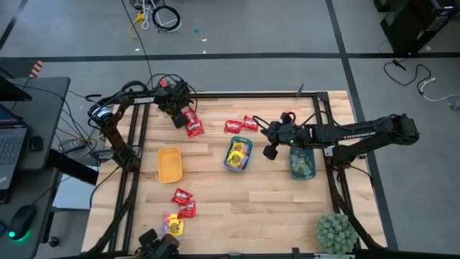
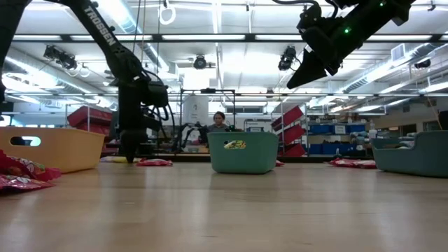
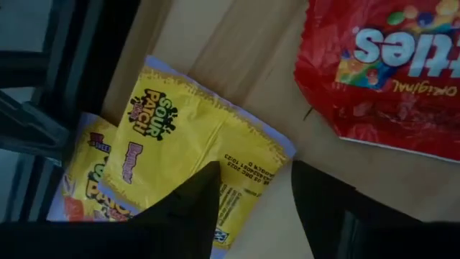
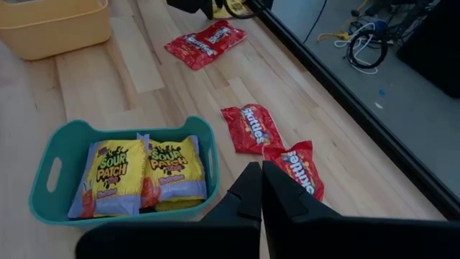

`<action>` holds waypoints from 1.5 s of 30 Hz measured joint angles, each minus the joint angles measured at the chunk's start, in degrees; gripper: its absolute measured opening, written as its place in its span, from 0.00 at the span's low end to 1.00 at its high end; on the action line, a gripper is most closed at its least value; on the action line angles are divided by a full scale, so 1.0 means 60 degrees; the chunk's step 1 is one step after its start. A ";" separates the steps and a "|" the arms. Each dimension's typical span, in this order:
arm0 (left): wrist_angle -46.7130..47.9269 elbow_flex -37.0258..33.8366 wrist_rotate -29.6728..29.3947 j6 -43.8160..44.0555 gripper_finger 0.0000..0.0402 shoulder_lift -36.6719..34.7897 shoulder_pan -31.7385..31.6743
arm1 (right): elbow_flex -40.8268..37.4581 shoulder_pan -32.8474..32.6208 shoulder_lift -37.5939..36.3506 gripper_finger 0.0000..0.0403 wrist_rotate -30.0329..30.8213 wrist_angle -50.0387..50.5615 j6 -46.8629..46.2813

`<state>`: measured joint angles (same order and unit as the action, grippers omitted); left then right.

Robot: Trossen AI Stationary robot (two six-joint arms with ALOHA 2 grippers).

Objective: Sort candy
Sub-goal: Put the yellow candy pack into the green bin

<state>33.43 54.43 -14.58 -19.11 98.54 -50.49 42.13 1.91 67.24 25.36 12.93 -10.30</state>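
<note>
your biggest risk sits at the far left corner of the table [image 1: 237, 198], where the left claw [image 3: 251, 194] hangs with its fingers spread over two overlapping yellow packets [image 3: 180, 155] that lie against the dark table frame [image 1: 140, 126]; closing here could pinch both at once, or jam a finger on the frame. a red packet [image 3: 392, 68] lies just beside them, near enough to get dragged along. the right claw [image 4: 260, 188] is shut and empty, hovering over the table just beside the middle teal tray [image 4: 54, 208], which already holds yellow packets. two loose red packets [image 4: 251, 128] lie near it, and more red and yellow ones [image 1: 180, 208] wait at the near left. the yellow-orange tray [image 1: 169, 164] looks empty, the right teal tray [image 1: 302, 162] holds green ones, and the spiky plant [image 1: 336, 232] stands clear of both arms.
</note>
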 joint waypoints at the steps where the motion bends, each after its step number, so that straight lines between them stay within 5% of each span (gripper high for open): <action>1: -0.0010 0.0000 0.0042 0.0003 0.43 0.0003 -0.0049 | 0.0000 -0.0004 0.0000 0.00 0.0000 0.0000 0.0000; 11: -0.0228 0.0027 -0.0055 -0.0248 0.03 0.0051 -0.0224 | 0.0000 -0.0004 0.0000 0.00 -0.0008 -0.0036 0.0000; 19: 0.0351 0.0659 0.0430 -0.0213 0.00 -0.0766 0.0332 | 0.0000 -0.0004 0.0000 0.00 -0.0058 0.0035 0.0000; 28: -0.0448 0.0816 0.3125 0.0003 0.00 -0.2125 0.2795 | 0.0004 0.0335 0.0000 0.00 -0.0009 0.0749 -0.0554; 36: -0.2442 0.0865 0.3518 0.1728 0.00 -0.1882 0.5388 | 0.0004 0.0618 0.0000 0.00 0.0017 0.0726 -0.0707; 45: -0.2450 0.2171 0.3405 0.3512 0.00 -0.0621 0.7113 | 0.0004 0.0652 0.0000 0.00 0.0015 0.0612 -0.0869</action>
<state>18.73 67.46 5.85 1.96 94.82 -7.81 42.15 5.82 67.24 25.45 16.60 -15.52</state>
